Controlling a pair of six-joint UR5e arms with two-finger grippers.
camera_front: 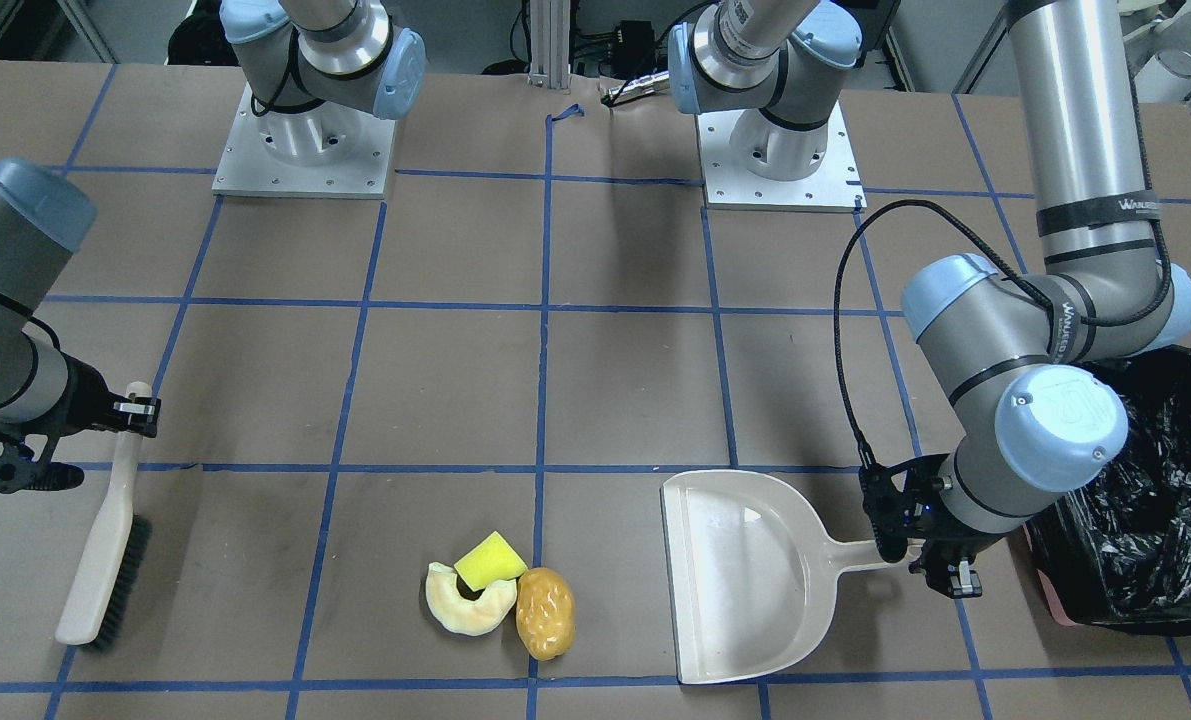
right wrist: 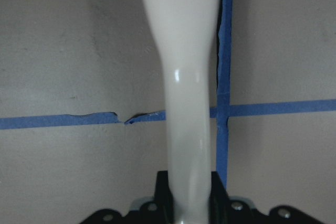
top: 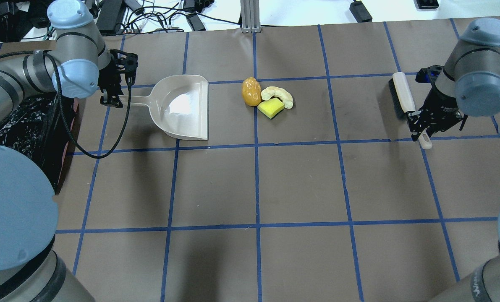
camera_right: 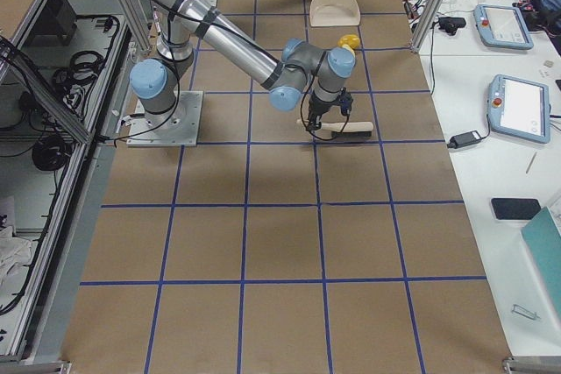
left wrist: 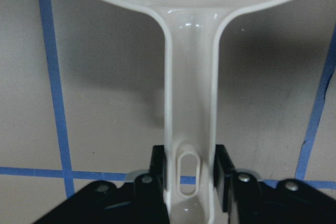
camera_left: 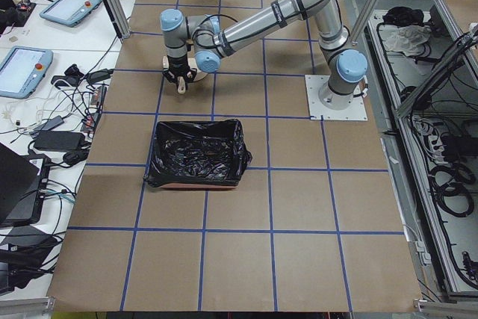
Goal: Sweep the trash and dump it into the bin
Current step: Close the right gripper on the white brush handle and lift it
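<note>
Three trash pieces lie together on the table: a pale cream curved slice (camera_front: 465, 618) (top: 281, 92), a yellow-green wedge (camera_front: 490, 562) (top: 270, 108) and a golden-brown potato-shaped lump (camera_front: 545, 612) (top: 251, 91). My left gripper (camera_front: 915, 548) (top: 117, 100) (left wrist: 190, 169) is shut on the handle of the beige dustpan (camera_front: 745, 575) (top: 182, 107), which lies flat with its mouth towards the trash. My right gripper (camera_front: 135, 410) (top: 417, 121) (right wrist: 191, 195) is closing on the handle of the beige brush (camera_front: 105, 540) (top: 403, 98), its bristles on the table. The black-lined bin (camera_front: 1145, 520) (top: 27, 126) (camera_left: 198, 153) stands behind the left arm.
The two arm bases (camera_front: 305, 150) (camera_front: 780, 150) stand on plates at the robot's side of the table. Blue tape lines grid the brown table (top: 300, 180). A black cable (top: 107, 142) loops from the left wrist over the table.
</note>
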